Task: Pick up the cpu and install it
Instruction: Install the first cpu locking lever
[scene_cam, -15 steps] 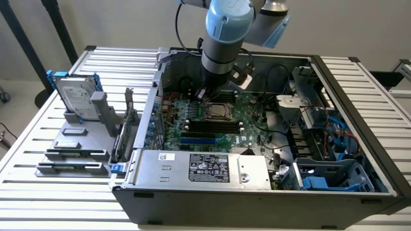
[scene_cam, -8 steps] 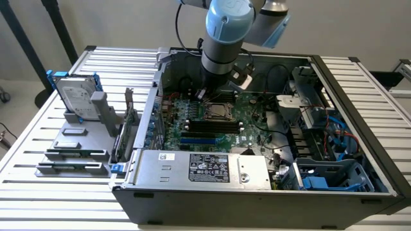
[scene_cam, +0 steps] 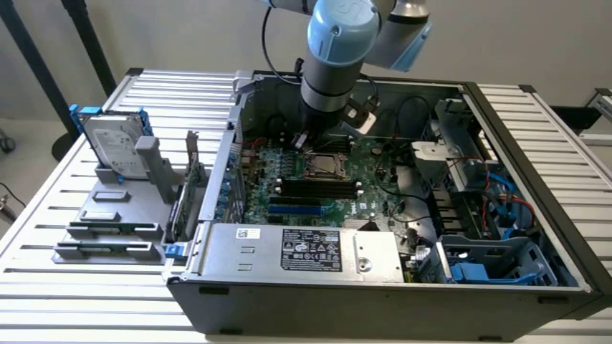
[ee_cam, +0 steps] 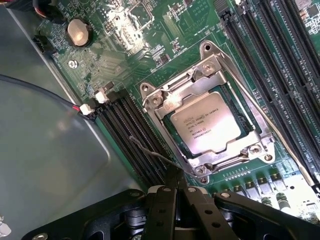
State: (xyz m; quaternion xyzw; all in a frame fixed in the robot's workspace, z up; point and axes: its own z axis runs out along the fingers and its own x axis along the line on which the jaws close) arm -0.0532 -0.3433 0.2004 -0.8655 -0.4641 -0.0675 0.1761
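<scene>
Seating of the cpu (ee_cam: 212, 122) is being shown as largely done: the chip is being seen lying flat inside the socket frame (ee_cam: 207, 107) on the motherboard (ee_cam: 150, 30), its printed silver top facing up and its edges running parallel to the frame opening. The gripper (ee_cam: 176, 187) is being held just above the board beside 1 corner of the socket, with its 2 dark fingers (ee_cam: 162, 210) pressed together and nothing being carried between them. A thin wire lever (ee_cam: 150, 150) is being seen curving from the socket corner toward the fingertips; whether contact is being made cannot be told. Whether the retention frame is being fully latched over the chip cannot be judged, so the locking of the socket is being treated as possibly outstanding. In the exterior view, the arm (scene_cam: 335, 64) is being seen reaching down into the open computer case (scene_cam: 535, 215). Room for movement is being limited: memory slots (ee_cam: 132, 130) are being found close on 1 side of the socket and further slots (ee_cam: 280, 65) on the other, cables are being routed nearby, and the case walls are being found on all sides, leaving upward withdrawal as the freest path.
</scene>
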